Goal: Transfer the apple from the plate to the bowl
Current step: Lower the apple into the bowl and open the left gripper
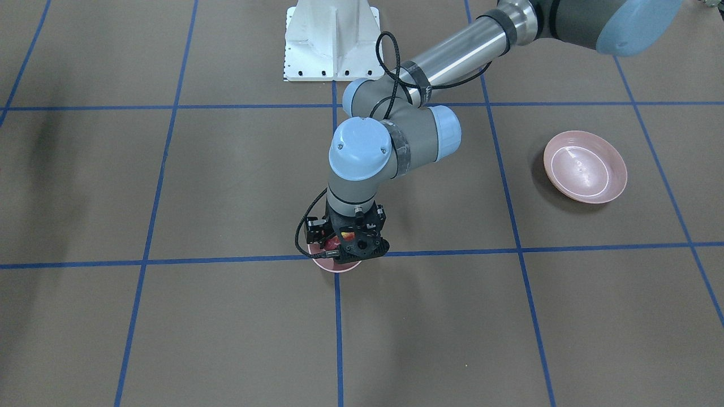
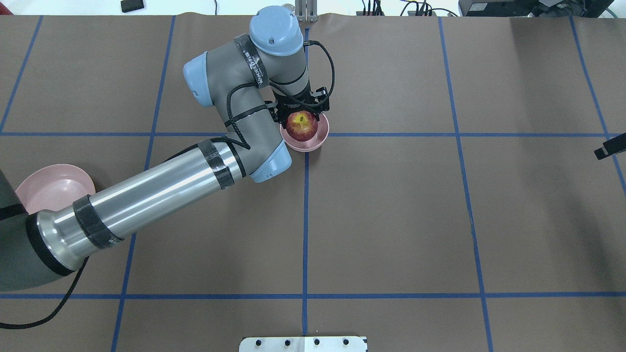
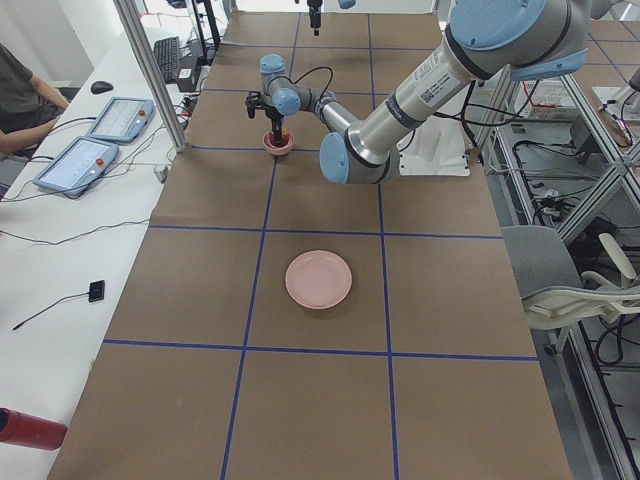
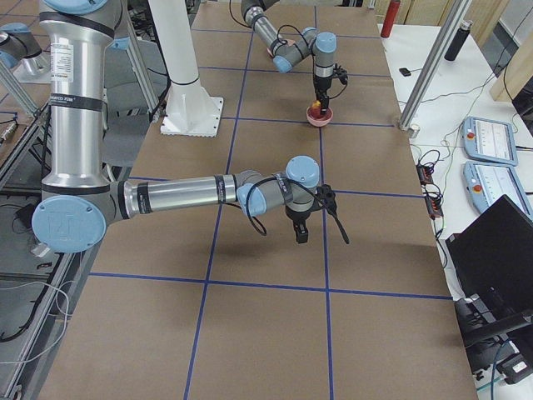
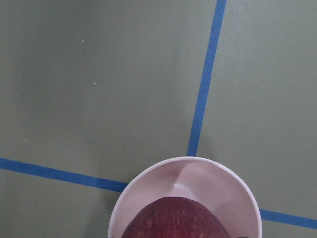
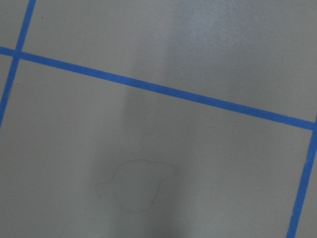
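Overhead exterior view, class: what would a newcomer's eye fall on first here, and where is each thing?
The dark red apple stands out most, at the mouth of the small pink bowl near the table's middle, with the left gripper straddling it from above. The long left arm stretches across the table's left half to reach it. The pink plate lies empty on the robot's left.

Apple (image 2: 301,124) and left arm (image 2: 161,195) over the bowl (image 2: 314,144), open table (image 2: 415,205) on its right side.
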Controlling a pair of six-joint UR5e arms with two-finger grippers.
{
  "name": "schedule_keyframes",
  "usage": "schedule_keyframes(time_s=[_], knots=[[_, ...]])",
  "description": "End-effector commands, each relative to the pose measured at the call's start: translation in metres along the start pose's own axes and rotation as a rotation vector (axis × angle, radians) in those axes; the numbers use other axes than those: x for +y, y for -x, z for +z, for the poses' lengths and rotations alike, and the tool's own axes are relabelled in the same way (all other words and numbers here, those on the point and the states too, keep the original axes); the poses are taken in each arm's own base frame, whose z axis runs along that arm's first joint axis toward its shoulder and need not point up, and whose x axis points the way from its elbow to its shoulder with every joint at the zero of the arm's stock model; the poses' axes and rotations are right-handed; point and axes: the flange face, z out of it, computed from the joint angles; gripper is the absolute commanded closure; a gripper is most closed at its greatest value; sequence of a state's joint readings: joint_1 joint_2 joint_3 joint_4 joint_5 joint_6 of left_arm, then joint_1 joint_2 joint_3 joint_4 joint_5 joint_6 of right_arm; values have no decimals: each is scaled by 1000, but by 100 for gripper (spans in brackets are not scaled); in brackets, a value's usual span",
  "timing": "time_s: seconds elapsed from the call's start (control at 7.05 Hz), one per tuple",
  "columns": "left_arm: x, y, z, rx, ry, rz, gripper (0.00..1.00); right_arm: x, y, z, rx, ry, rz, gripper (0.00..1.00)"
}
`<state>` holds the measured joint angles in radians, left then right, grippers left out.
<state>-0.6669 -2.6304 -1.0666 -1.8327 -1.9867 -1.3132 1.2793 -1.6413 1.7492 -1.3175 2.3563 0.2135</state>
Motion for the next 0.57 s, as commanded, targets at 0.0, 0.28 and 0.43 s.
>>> schedule_keyframes(time_s=[0.0, 0.28, 0.43], knots=[[9, -9, -17, 30, -24, -2, 3, -1, -1, 0, 8, -1, 8, 1], [-4, 19, -46, 49, -41, -15, 3, -5, -5, 6, 10, 6, 12, 1], [1, 89, -76, 52, -9, -14, 3, -7, -2, 3, 6, 1, 10, 1]])
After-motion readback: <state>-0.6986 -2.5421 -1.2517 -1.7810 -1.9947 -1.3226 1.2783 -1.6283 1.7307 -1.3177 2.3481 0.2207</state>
